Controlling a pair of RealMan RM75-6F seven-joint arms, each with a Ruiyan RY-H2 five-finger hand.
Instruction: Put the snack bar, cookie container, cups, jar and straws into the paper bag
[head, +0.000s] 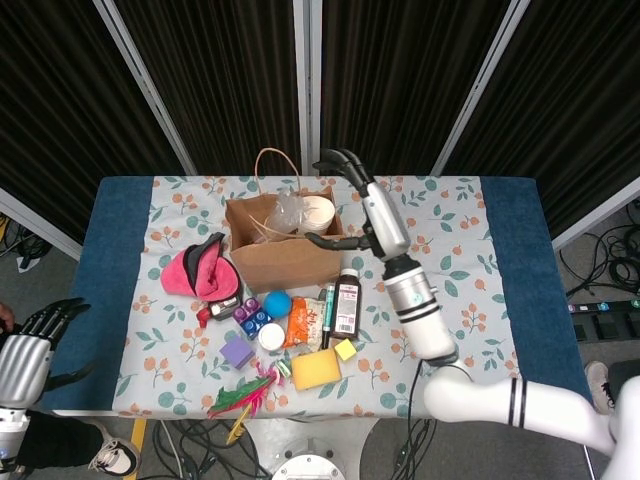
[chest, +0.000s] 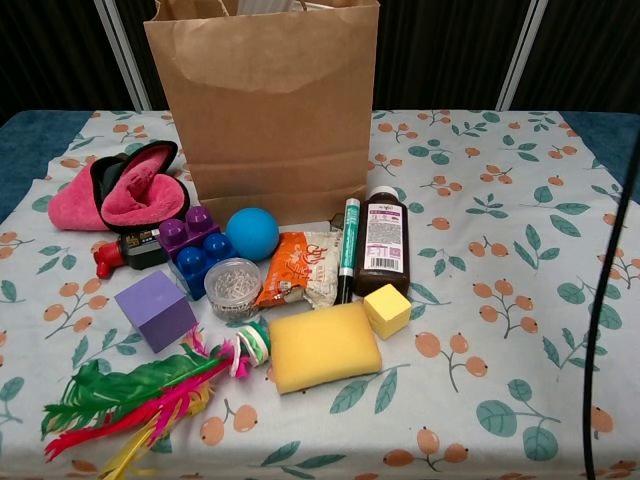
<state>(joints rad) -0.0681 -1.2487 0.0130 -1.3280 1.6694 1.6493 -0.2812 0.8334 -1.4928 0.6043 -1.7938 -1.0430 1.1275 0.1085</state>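
paper bag (head: 275, 255) stands upright at the back middle of the floral tablecloth (head: 450, 270), mouth open to the ceiling, a stiff creased brown kraft box taller than everything around it, with a loop handle at its far edge. inside the mouth the head view shows crinkled clear plastic and a white round cup top (head: 317, 212), so some of the load looks to be in already. right hand (head: 345, 195) hangs just beyond the bag's right rim, fingers spread apart and holding nothing, on a grey and white arm that runs toward the near table edge; it is by far the nearer hand to the bag and to the pile in front of it. left hand (head: 25, 345) sits well off the table's left edge, fingers apart, also empty. what remains lies toward the robot from the right hand, in front of the bag's face: a brown bottle-like jar (chest: 384, 243), rigid with a label, long axis running from the bag toward the robot; beside it an orange crinkly snack wrapper (chest: 292, 280), soft and flat; then a small clear round container (chest: 232, 287) with a ribbed look. i judge the next reach must come back over the bag and down to these. straws i cannot pick out.
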